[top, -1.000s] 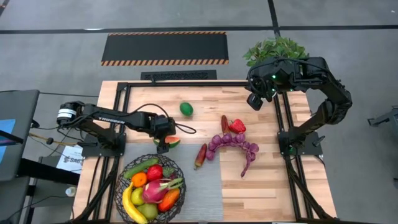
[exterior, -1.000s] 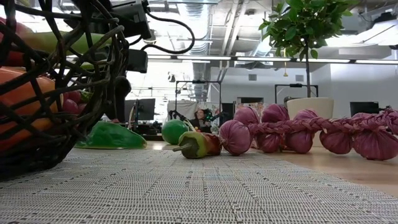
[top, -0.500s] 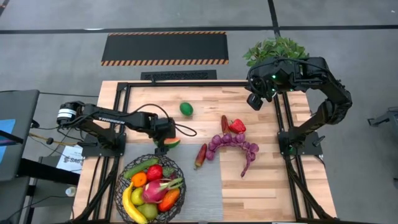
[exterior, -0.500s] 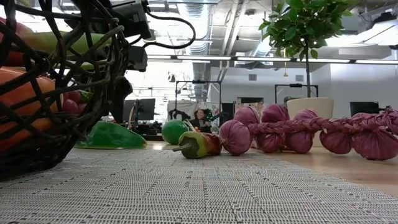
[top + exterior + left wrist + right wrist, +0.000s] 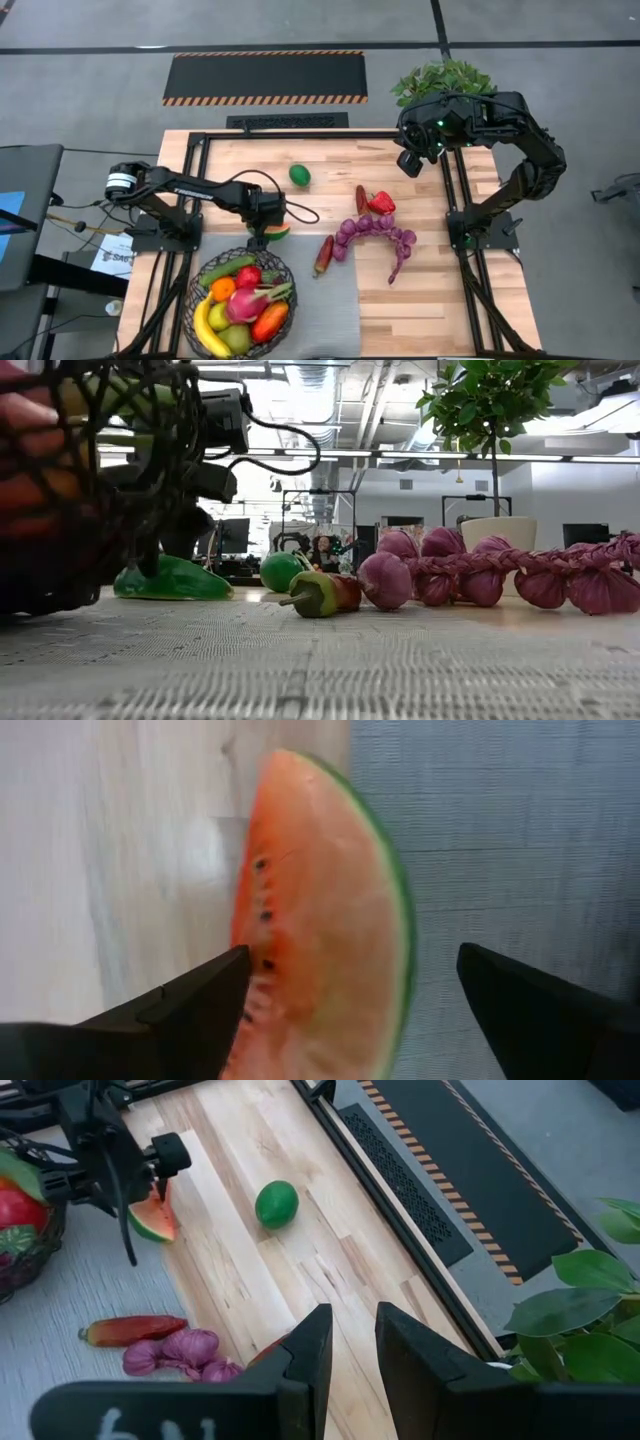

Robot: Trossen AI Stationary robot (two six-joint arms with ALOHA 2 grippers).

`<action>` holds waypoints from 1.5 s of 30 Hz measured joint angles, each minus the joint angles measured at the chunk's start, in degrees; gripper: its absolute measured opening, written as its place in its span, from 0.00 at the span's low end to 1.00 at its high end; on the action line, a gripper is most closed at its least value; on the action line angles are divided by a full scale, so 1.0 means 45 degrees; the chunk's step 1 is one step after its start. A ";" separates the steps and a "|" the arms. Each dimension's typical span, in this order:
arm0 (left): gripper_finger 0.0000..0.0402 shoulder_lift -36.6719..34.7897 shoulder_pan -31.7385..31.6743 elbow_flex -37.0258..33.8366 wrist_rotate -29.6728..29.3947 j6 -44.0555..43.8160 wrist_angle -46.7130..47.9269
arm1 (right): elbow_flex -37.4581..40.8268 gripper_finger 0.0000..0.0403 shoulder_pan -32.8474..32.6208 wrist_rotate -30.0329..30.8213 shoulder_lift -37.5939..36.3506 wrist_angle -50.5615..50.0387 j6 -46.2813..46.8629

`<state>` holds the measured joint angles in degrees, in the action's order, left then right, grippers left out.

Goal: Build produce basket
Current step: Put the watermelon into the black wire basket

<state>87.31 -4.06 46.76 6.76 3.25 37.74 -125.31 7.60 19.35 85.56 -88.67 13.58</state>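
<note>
The watermelon slice [image 5: 278, 231] lies flat on the wood at the grey mat's far edge, red face up in the left wrist view [image 5: 320, 940]. My left gripper [image 5: 266, 222] is low over it and open. One finger [image 5: 190, 1010] stands by the red flesh side and the other [image 5: 540, 1010] stands clear of the green rind. The black wire basket [image 5: 196, 275] sits near the table's near-left corner, holding a banana, a dragonfruit, an apple and other produce. My right gripper [image 5: 408, 163] hangs partly open above the far right, beside the plant. My left gripper comes at the slice from above with a finger on either side. One fingertip [image 5: 240, 960] is right against the red flesh edge [image 5: 262, 935]; I cannot tell whether it touches. The other finger is apart from the rind. The slice lies on the table.
A green round fruit [image 5: 299, 175] lies on the far wood. A red pepper [image 5: 381, 203], a long red chilli [image 5: 322, 250] and a braid of purple onions [image 5: 375, 235] lie mid-table. The potted plant [image 5: 443, 78] stands at the far right corner. A black frame borders the table.
My left gripper has come down onto the watermelon slice and shifted slightly toward the table's near edge. The basket has shifted a little and shows blurred in the low view. The slice has stayed in place.
</note>
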 joint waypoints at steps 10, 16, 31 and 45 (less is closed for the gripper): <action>0.68 0.0010 -0.0272 0.0258 0.0035 -0.0837 0.0258 | -0.0001 0.26 0.0000 0.0005 -0.0001 -0.0002 0.0000; 0.59 0.0019 -0.0272 0.0401 -0.0081 -0.0981 0.0274 | 0.0000 0.26 0.0000 0.0000 -0.0001 -0.0002 -0.0005; 0.30 -0.0008 -0.0272 0.0413 -0.0314 -0.0971 0.0287 | -0.0001 0.26 0.0000 0.0005 -0.0001 0.0002 -0.0087; 0.13 0.0005 -0.0277 0.1439 -0.0264 -0.1122 0.0439 | 0.0001 0.26 0.0000 0.0000 -0.0001 0.0002 -0.0024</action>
<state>87.33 -5.30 53.24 5.57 -1.80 39.71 -125.31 7.60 19.35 85.56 -88.66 13.47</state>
